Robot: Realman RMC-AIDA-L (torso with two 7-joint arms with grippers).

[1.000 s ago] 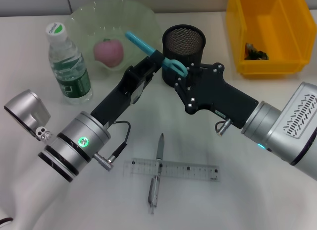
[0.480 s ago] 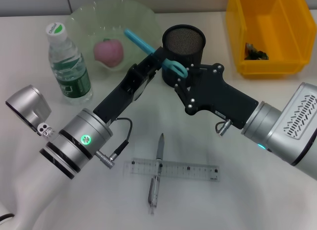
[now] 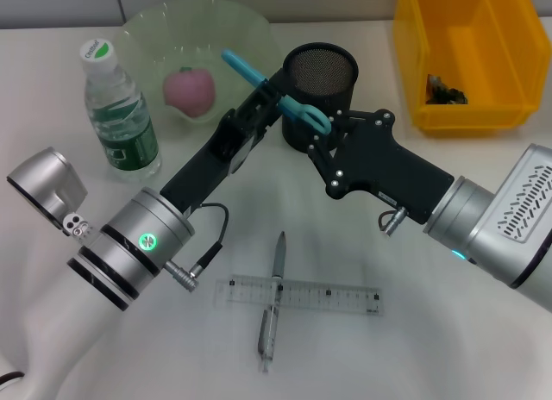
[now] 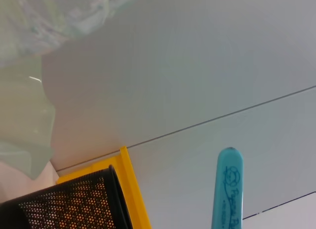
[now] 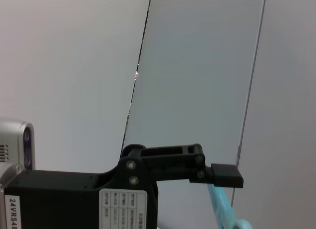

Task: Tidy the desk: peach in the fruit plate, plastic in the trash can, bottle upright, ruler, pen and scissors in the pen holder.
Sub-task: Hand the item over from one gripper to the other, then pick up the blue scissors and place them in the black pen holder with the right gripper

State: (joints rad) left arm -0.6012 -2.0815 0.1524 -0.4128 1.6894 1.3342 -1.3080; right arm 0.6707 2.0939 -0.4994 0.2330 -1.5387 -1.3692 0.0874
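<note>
Both arms are bunched up right beside the black mesh pen holder [image 3: 320,94]. The left gripper [image 3: 266,103] is opening around the blades of the teal scissors [image 3: 272,85], about halfway along them. Long axis runs diagonal: the sheathed tip sticks out past the left gripper up toward the fruit plate [image 3: 151,38], and the loop handles trail the other way, ending in the air clear of the holder, just in front of the right gripper [image 3: 321,134]. The handles sit right at the right gripper's fingertips, and that one is pinching them, its fingers nearly shut.

In the left wrist view the sheathed tip [image 4: 226,189] pokes up clear of the holder's rim [image 4: 69,202].

Peach [image 3: 189,91] is in the plate, out beyond the left gripper. Bottle [image 3: 119,114] stands upright beside the plate, off to the left arm's outer side. Behind both grippers, nearer the robot, the ruler [image 3: 297,296] lies flat crosswise with the pen [image 3: 273,301] lying across it, roughly at a right angle. Yellow bin [image 3: 470,59] is past the right arm, far corner.
</note>
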